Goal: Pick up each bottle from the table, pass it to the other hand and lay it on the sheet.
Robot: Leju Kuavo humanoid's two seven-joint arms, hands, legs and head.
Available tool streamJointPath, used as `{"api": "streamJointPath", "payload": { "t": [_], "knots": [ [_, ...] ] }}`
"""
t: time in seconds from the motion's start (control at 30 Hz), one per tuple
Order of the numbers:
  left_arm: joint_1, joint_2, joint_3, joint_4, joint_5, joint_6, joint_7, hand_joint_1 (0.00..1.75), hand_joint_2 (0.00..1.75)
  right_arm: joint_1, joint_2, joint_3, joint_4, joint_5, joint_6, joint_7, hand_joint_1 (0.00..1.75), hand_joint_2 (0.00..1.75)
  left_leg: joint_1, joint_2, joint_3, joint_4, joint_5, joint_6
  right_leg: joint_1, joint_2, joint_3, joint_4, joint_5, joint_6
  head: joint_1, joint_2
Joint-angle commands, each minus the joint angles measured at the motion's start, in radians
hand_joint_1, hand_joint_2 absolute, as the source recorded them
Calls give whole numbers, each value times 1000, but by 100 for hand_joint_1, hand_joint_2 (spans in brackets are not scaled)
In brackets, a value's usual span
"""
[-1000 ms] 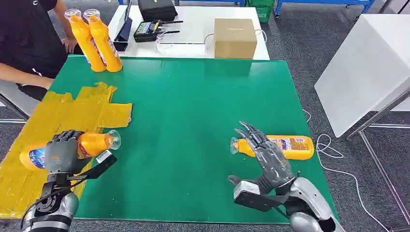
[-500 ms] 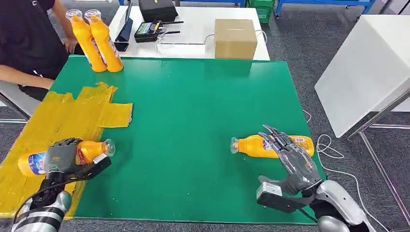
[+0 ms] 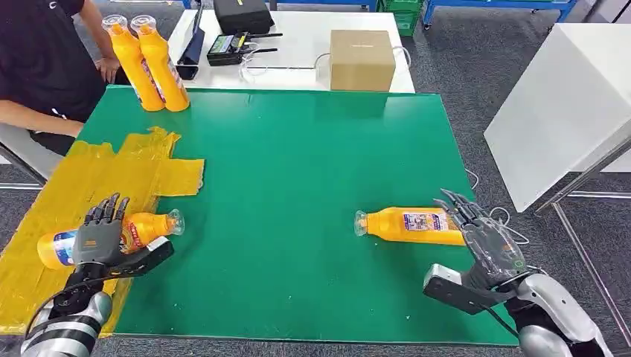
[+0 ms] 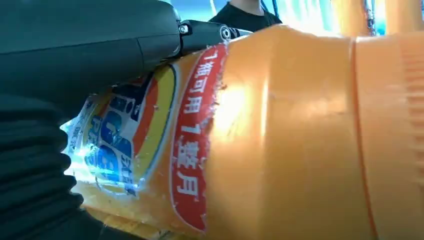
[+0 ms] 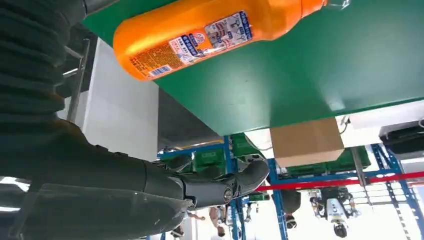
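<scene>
— Bottles on the desk (image 3: 298, 186)?
— Four, orange. One (image 3: 152, 225) lies on its side on the yellow sheet (image 3: 89, 178) at the near left, cap over the sheet's edge toward the green. One (image 3: 413, 224) lies on its side on the green mat at the near right, cap pointing left. Two (image 3: 149, 63) stand upright, touching, at the far left corner.

— Left hand (image 3: 99, 236)?
— Spread, fingers straight and apart, resting over the middle of the sheet bottle; no grip visible. Left wrist view: label and orange body (image 4: 280, 140) close against the hand (image 4: 85, 50).

— Right hand (image 3: 487, 238)?
— Spread, holding nothing, just beside the base of the right bottle; cannot tell whether fingertips touch it. Right wrist view: bottle (image 5: 210, 35) apart from the fingers (image 5: 220, 185).

— Other entries?
— Person (image 3: 45, 59) in a dark top at far left. White table behind with cardboard box (image 3: 362, 59), black devices (image 3: 234, 30) and cables.
</scene>
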Motion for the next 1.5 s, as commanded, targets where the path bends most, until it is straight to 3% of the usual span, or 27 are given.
{"api": "streamJointPath", "payload": {
  "t": [0.03,0.13,0.17,0.3,0.43,0.57,0.7,0.8,1.0,1.17,1.33,1.5],
  "knots": [
    [10,17,-31,31,20,-17,2,0,0,-30,44,7,59,18,18,10,0,175,1,-3,2,-1,0,0,1,0,2,-1,0,-3,0,0],
    [89,87,27,-3,114,23,-67,0,0,-185,162,148,152,85,40,52,0,175,2,0,5,-1,-2,-1,2,7,3,-2,0,-7,0,0],
    [109,100,45,-12,134,30,-92,0,0,-226,187,184,182,100,42,73,0,175,2,9,5,-3,-1,-1,2,12,1,-3,3,-4,0,0],
    [149,78,92,-99,151,-7,-137,0,0,-284,167,251,189,79,25,120,0,175,3,17,5,-3,-3,-3,3,19,-1,0,3,-6,0,0],
    [146,56,84,-153,146,-13,-135,0,0,-271,153,250,179,70,28,125,0,175,2,6,3,-1,0,-2,2,10,-2,2,1,-5,0,0],
    [105,6,17,-211,82,-52,-59,0,0,-145,35,143,100,14,11,98,0,175,2,-2,0,0,1,-2,2,1,-1,2,-1,-3,0,0],
    [104,4,8,-218,71,-59,-46,0,0,-124,28,125,91,11,9,94,0,175,2,-3,0,0,1,-2,2,1,-1,2,-1,-4,0,0],
    [48,9,-73,-171,-8,-56,60,0,0,-36,24,10,70,20,40,30,0,175,2,-12,-2,1,2,-1,1,-8,0,2,-3,-3,0,0],
    [43,20,-78,-154,2,-38,53,0,0,-44,34,14,86,41,60,40,0,175,0,-5,-2,0,1,-2,0,-3,-2,1,0,-4,0,0],
    [47,-19,-57,-210,118,-60,-20,0,0,6,18,-24,72,51,60,48,0,175,1,-9,-2,1,1,-2,2,-6,-2,1,-1,-4,0,0],
    [88,-121,9,-440,491,-188,-207,0,0,29,51,-66,107,101,61,52,0,175,0,-6,-3,1,1,-1,1,-3,-4,1,0,-2,0,0],
    [103,-158,0,-563,629,-301,-235,0,0,6,76,-79,168,110,68,53,0,175,1,-6,-3,1,0,-2,1,-2,-2,0,0,-4,0,0]
  ]
}}
